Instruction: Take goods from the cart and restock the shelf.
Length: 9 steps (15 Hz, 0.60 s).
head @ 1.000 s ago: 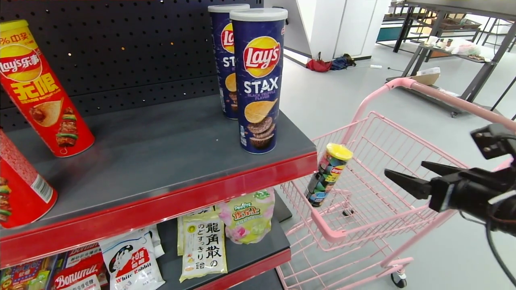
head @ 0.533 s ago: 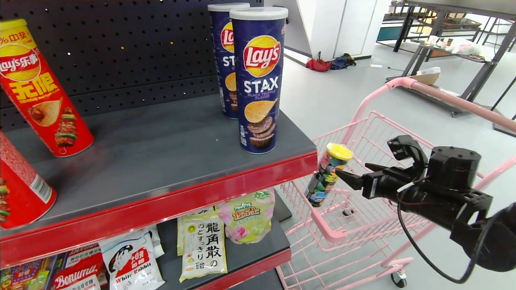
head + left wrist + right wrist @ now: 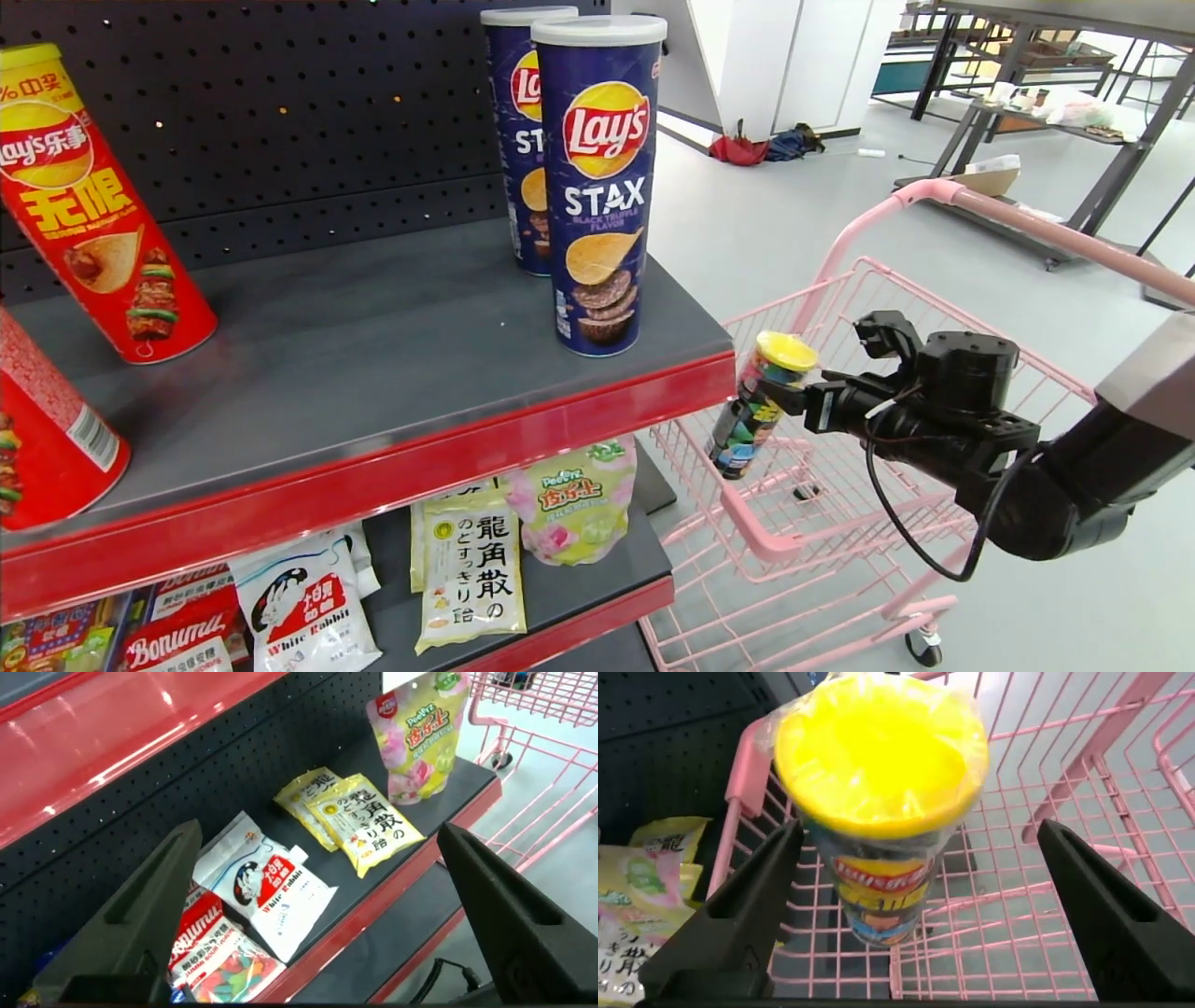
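Black fingers of the left gripper stand spread wide with nothing between them. They face the lower shelf, low and close to its front edge. On that shelf lie a white snack bag and yellow sachets, and a green-and-pink pouch stands near the end beside the cart.

The right arm stretches roughly level over the pink cart, coming in from the handle side and pointing toward the shelf. The right gripper is released. One of its fingers sits just beside the chip can and the other stands well apart on the opposite side, so the can lies between them ungrasped.

The can is in the cart's basket at the corner nearest the shelf. It is tilted, with its yellow lid leaning away from the shelf toward the gripper.

Farther off, the grey upper shelf carries two tall blue cans upright at its end beside the cart, one behind the other. Two red cans stand at the opposite end.
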{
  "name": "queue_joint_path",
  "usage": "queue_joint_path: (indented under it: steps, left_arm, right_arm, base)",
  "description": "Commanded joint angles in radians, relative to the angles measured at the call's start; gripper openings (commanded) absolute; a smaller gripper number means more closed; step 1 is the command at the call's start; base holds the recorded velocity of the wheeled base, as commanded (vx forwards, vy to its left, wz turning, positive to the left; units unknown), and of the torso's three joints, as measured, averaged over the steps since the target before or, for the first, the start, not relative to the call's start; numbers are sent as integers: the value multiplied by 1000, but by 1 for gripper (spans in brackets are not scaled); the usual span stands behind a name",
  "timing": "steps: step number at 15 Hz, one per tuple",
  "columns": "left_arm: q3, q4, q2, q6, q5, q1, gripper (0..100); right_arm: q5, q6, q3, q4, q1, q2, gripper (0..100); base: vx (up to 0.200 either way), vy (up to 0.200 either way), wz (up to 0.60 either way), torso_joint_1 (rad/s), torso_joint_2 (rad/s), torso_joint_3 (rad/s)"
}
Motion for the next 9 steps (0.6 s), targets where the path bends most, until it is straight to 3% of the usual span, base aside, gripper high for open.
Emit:
queue_joint_path:
  steps: [1,9]
  left_arm:
    - [8,-1,-1,0,-1,0,100]
    - [10,1,-1,0,6,0,100]
  right_arm:
    - [1,2,-32,2,1,39,100]
    - [0,52,-101,-1,30,103,100]
  base:
    - [0,0,0,0,0,0]
    - [0,0,0,0,0,0]
